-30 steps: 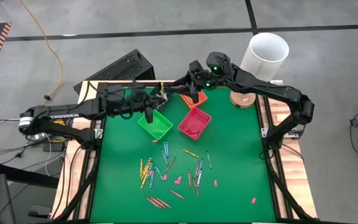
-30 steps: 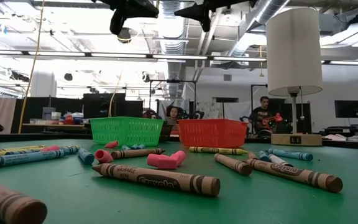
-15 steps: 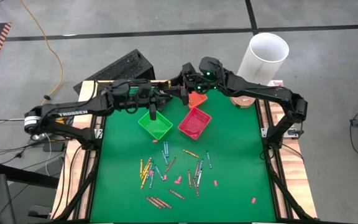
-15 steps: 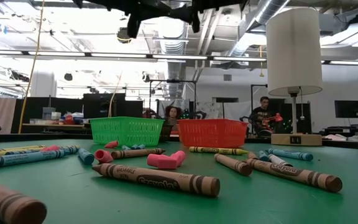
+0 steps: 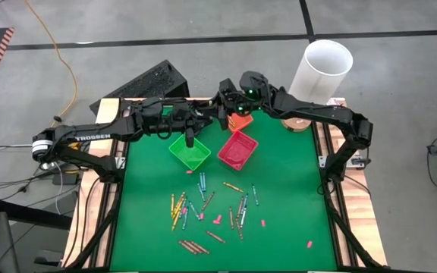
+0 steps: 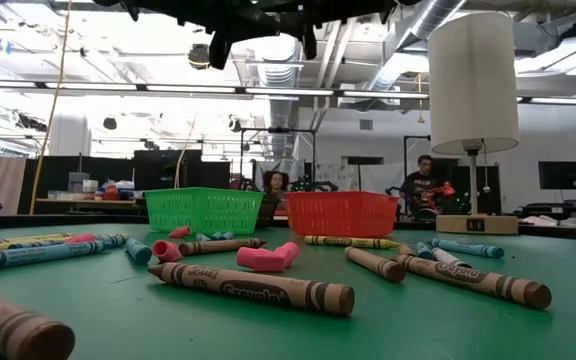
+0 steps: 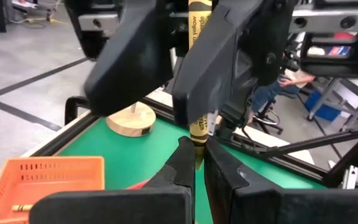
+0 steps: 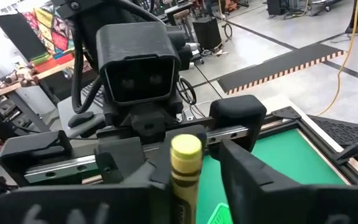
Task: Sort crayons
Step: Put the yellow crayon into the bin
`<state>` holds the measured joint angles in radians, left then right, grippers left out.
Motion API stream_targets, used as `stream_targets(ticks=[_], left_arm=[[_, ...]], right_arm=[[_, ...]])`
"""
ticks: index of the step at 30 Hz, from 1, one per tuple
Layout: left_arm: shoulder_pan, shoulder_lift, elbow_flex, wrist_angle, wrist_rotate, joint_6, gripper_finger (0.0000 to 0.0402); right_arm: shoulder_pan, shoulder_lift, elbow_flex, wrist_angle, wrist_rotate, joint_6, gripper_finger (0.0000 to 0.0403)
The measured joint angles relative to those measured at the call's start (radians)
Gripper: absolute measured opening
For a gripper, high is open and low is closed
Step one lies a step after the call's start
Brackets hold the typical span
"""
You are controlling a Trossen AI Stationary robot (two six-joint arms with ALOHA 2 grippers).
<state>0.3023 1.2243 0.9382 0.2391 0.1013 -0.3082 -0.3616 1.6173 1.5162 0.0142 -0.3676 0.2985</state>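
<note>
Pinched at its lower end by the left gripper (image 7: 194,163), a yellow crayon (image 7: 198,74) is held upright above the back of the green table (image 5: 294,220), near the green bin (image 5: 190,153). Around its upper part the right gripper (image 8: 194,163) is set, fingers closing but contact cannot be told.

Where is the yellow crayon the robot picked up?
The yellow crayon is up in the air at the back of the table, between the left gripper and right gripper, near the orange bin.
</note>
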Motion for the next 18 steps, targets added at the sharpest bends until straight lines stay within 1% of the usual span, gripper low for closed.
stream_targets(ticks=[5,9,13,18], left_arm=[[0.002,0.0,0.0,-0.004,-0.023,-0.001,0.0002],[0.002,0.0,0.0,-0.005,-0.057,-0.007,0.0012],[0.002,0.0,0.0,-0.004,-0.072,-0.007,0.0029],[0.002,0.0,0.0,-0.005,-0.148,-0.037,0.0044]], right_arm=[[-0.012,0.0,0.0,-0.003,-0.001,0.002,0.0068],[-0.014,0.0,0.001,-0.003,0.002,0.001,0.0015],[-0.014,-0.001,0.001,-0.004,0.014,0.001,0.001],[-0.021,-0.001,0.001,-0.011,0.068,0.002,0.0006]])
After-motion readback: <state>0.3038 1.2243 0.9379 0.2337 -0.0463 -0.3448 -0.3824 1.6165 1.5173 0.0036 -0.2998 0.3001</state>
